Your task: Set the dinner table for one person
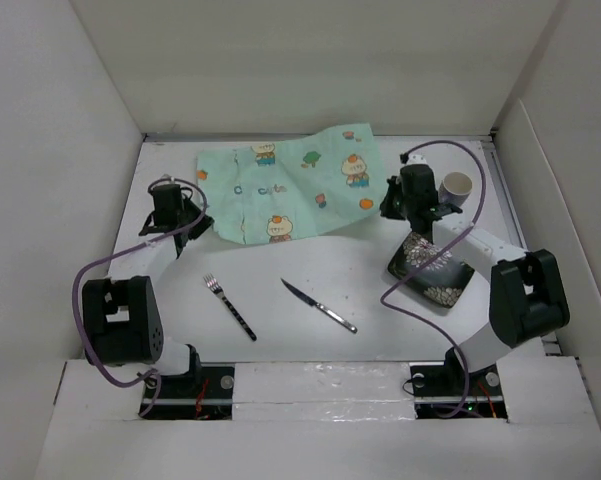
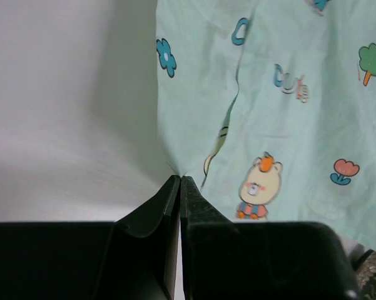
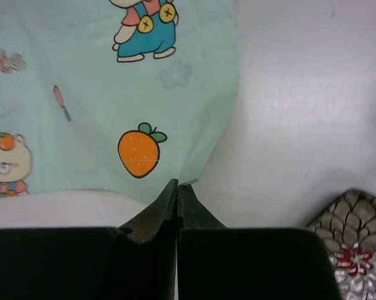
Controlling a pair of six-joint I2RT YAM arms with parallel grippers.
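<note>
Left gripper and right gripper each pinch a near corner of the cloth, whose long axis runs left to right between them across the far half of the table, so the bare middle it likely needs lies toward the arms

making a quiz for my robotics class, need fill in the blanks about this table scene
1. The left fingers and right fingers each pinch a ___ of the mint-green placemat.
2. In the top view, the fork lies ___ of the knife.
3. The white ___ stands by the right arm, beyond the dark patterned plate.
Missing words: corner; left; cup.
</note>
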